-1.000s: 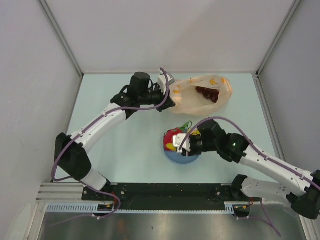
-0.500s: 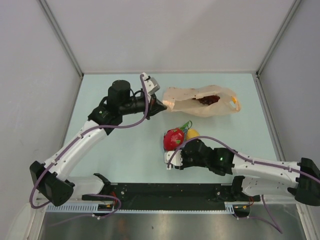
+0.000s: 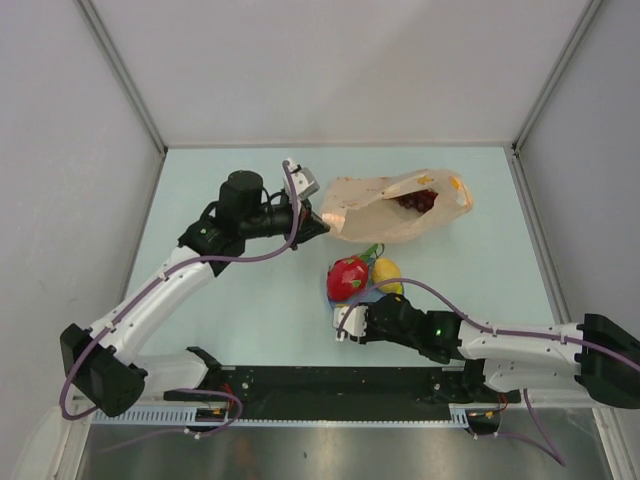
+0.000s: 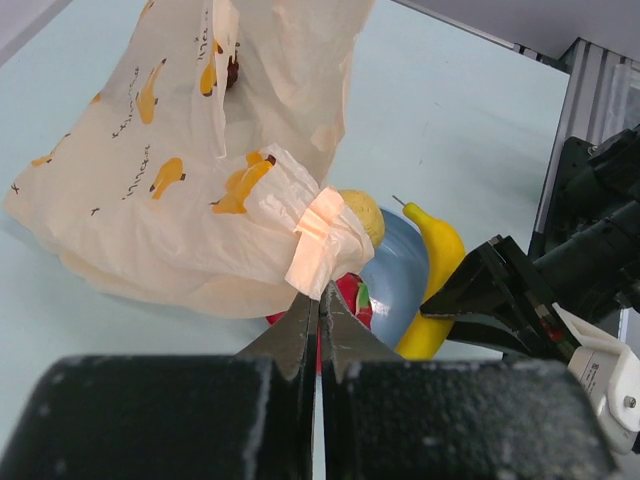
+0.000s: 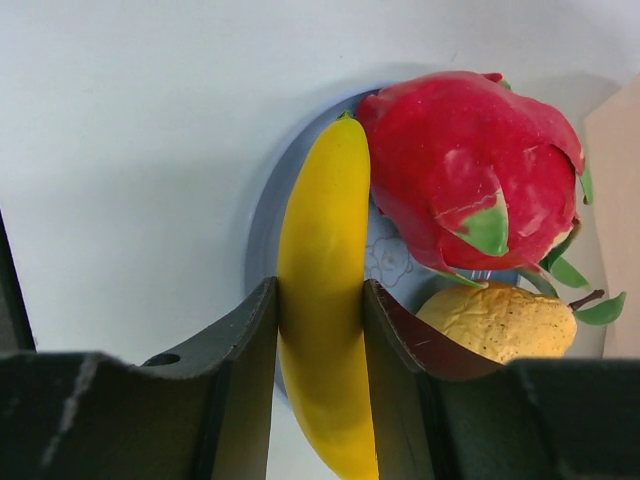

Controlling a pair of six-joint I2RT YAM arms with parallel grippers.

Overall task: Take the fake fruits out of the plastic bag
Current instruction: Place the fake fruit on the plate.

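**Right gripper**: nearest the bases. Its two fingers lie against both sides of the banana, clamped about the middle. The banana lies across the near rim of the blue plate.

**Fruits out of the bag:** the dragon fruit and the yellow round fruit sit on the plate, touching each other just beyond the banana. Judgement: all three are light, hard plastic shells. The banana's smooth skin is likely to slip or swivel between the fingers, so a hold across its middle is sound. The round ones would roll if nudged.

**Left gripper**: farther out, jaws pressed together on a bunched fold at the edge of the bag.

**Bag:** is held up by its edge just beyond the plate, crumpled, its mouth toward the left gripper. Judgement: thin, limp film that keeps no shape and could tear or pull free if tugged hard. A gathered edge is the right place to hold it.

**Grapes**: a dark bunch inside the bag toward its far end. Judgement: knobbly and light, best pinched across the bunch, and apt to catch on the film. One fruit left to remove.
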